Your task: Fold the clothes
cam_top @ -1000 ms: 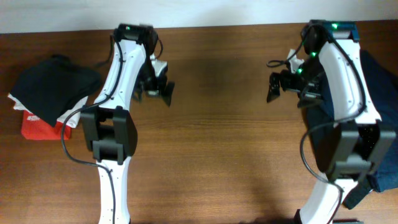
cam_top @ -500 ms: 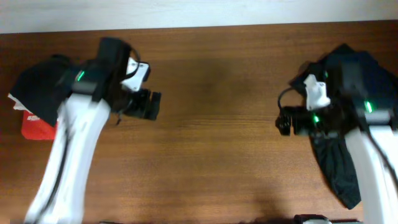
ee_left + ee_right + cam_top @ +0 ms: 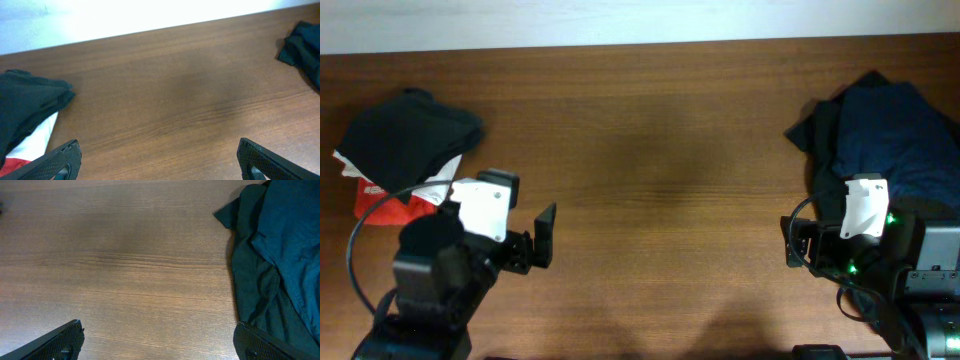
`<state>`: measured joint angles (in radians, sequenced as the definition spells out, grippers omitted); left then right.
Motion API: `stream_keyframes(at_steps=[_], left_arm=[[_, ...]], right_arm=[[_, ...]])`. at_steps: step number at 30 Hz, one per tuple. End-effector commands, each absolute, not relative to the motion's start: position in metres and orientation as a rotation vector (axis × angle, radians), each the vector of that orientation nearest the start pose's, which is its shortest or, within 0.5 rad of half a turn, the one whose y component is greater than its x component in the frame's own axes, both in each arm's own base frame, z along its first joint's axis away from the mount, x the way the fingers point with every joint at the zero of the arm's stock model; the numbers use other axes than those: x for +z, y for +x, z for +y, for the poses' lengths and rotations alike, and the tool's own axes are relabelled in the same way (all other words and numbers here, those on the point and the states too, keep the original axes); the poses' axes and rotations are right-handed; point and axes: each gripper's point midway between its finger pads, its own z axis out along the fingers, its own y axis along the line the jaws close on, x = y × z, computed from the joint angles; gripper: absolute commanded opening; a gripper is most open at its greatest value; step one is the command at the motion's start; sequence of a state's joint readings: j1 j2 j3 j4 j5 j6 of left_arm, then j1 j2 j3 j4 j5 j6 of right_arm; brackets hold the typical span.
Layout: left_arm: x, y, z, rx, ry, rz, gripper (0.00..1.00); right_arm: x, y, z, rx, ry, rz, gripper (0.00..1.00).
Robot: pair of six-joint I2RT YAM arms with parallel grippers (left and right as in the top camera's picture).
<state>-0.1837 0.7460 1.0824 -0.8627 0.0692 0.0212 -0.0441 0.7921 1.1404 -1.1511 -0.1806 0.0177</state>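
Overhead: navy clothes heap [image 3: 890,130] at right edge of surface [image 3: 660,150], just beyond spread, empty right claw [image 3: 790,240]; well apart from spread left claw [image 3: 542,238]. Left wrist: black pile [image 3: 25,105] ahead-left. Right wrist: heap's long axis running away, ahead-right.

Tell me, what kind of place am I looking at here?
Probably a robotics test bench, not a home: a wooden table by a white wall, a left arm and right arm at it, a black pile and a navy pile of clothes.
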Motion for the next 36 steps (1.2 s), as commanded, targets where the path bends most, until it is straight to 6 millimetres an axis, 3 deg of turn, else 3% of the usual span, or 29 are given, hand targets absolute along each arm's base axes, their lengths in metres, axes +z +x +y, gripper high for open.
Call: stream_keyframes(at_steps=[1, 11, 15, 18, 22, 30, 36], left_arm=[[0.310, 0.241, -0.053, -0.161, 0.232, 2.066, 0.99], [0.310, 0.241, -0.053, -0.160, 0.232, 2.069, 0.99], [0.310, 0.241, -0.053, -0.160, 0.232, 2.069, 0.99], [0.310, 0.241, -0.053, -0.160, 0.232, 2.069, 0.99], [0.310, 0.241, -0.053, -0.160, 0.232, 2.069, 0.99], [0.310, 0.241, -0.053, -0.160, 0.232, 2.069, 0.99], [0.310, 0.241, -0.053, -0.160, 0.232, 2.069, 0.99]], right_arm=[[0.259, 0.216, 0.019, 0.185, -0.010, 2.393, 0.99], [0.242, 0.225, 0.019, 0.194, -0.002, 2.477, 0.99], [0.252, 0.231, 0.019, 0.174, -0.021, 2.411, 0.99], [0.275, 0.242, 0.025, 0.158, -0.092, 2.207, 0.99], [0.282, 0.241, 0.027, 0.142, -0.117, 1.956, 0.99], [0.264, 0.224, 0.034, 0.133, -0.159, 1.536, 0.99], [0.247, 0.231, 0.037, 0.130, -0.160, 1.384, 0.99]])
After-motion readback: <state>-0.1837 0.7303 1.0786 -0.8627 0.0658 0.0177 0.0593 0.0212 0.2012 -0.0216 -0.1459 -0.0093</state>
